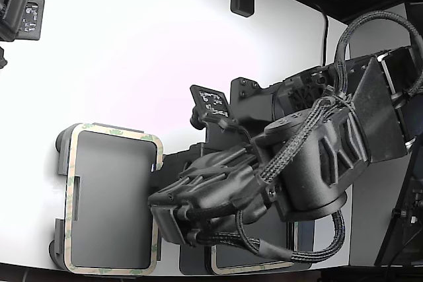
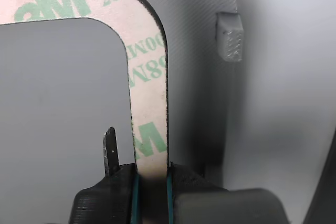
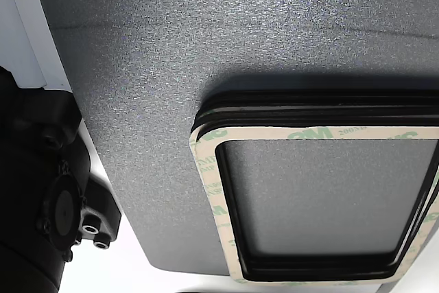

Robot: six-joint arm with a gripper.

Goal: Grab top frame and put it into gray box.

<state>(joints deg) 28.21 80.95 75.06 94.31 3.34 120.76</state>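
Table: a white tabletop fills most of the exterior view; dark brackets stand along its upper edge.
Arm: a large black robot arm with braided cables reaches from the right of the exterior view toward the lower centre.
Gray box: a light gray shallow plastic tray with rounded corners sits at the lower left of the exterior view; one of its raised edge tabs shows at the upper right of the wrist view.
Mat: a darker gray textured flat mat covers the upper and central part of the other view, and a pile of dark-edged frames lies on it at the lower right.
Top frame: a thin tan-beige rounded-rectangle frame with green printed patches and an open centre lies over the gray box, following its rim; in the wrist view its corner and one side run from the upper left down to the bottom centre.
Gripper: the black gripper sits at the bottom centre of the wrist view, its jaws closed in tight on the side strip of the top frame, pinching it between them.
Pin: a small dark metal blade sticks up just beside the gripper, inside the frame's opening.
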